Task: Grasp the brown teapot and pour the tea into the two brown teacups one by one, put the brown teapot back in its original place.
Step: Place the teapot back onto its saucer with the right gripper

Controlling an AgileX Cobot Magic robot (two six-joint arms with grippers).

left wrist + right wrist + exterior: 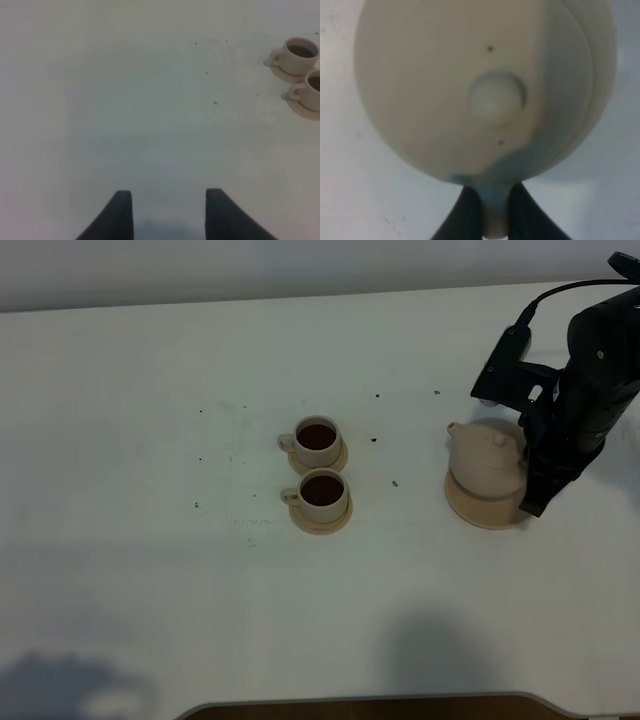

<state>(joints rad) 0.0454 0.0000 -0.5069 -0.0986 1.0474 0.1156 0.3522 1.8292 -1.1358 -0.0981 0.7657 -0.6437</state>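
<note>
The brown teapot [487,460] sits on its wide saucer, the original place [470,510], at the right of the table, spout pointing left. My right gripper [533,502] is shut on the teapot's loop handle [494,222]; in the right wrist view the knobbed lid [497,97] fills the frame above the gripper [494,210]. The two brown teacups [318,440] [323,490] stand on small saucers at the table's middle, one behind the other, both holding dark tea. My left gripper [169,212] hangs open over bare table, with both cups [299,54] [312,90] far off to its side.
Small dark specks [396,482] are scattered on the white tabletop [150,540] around the cups. The table's front edge [360,705] curves along the bottom of the exterior high view. The back edge meets a pale wall.
</note>
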